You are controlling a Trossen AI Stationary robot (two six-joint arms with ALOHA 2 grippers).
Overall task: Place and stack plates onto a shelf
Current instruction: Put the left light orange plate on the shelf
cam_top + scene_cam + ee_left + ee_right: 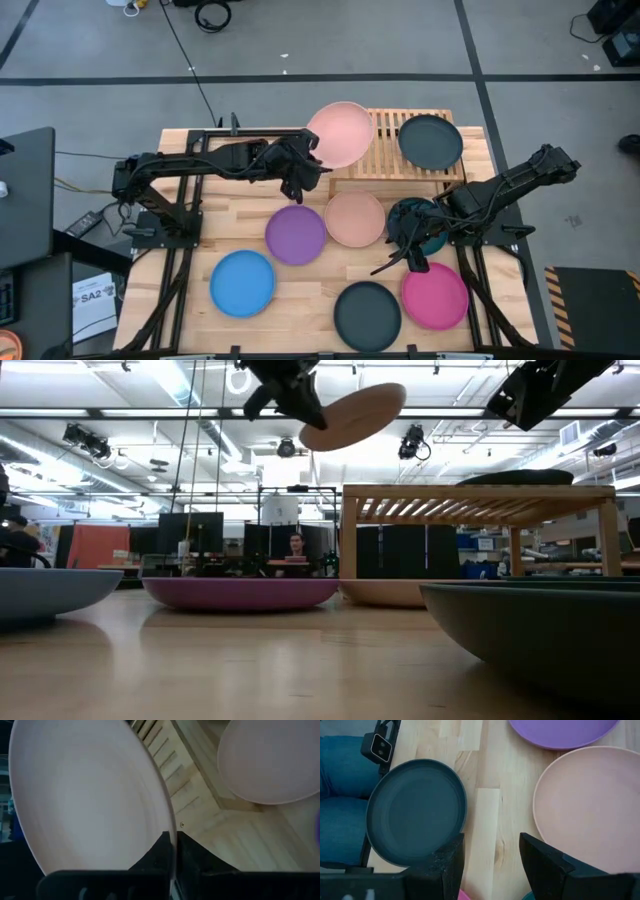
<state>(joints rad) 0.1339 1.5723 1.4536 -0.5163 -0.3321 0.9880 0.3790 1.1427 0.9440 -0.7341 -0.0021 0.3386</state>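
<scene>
Nearest the front edge of the plank table lie three round matte plates: a blue plate, a black plate and a pink plate. Behind them a purple plate and a peach plate sit side by side, flat on the wood, with a teal plate just to their right, partly hidden under the right arm. The right gripper hangs above the table between the teal and pink plates, its jaws apart and holding nothing. Farther back, the left gripper is clamped on the rim of a second peach plate, held tilted in the air over the left end of the slatted light-wood shelf. A dark plate already rests on the shelf's right half. Beyond the table, a person sits in the room
</scene>
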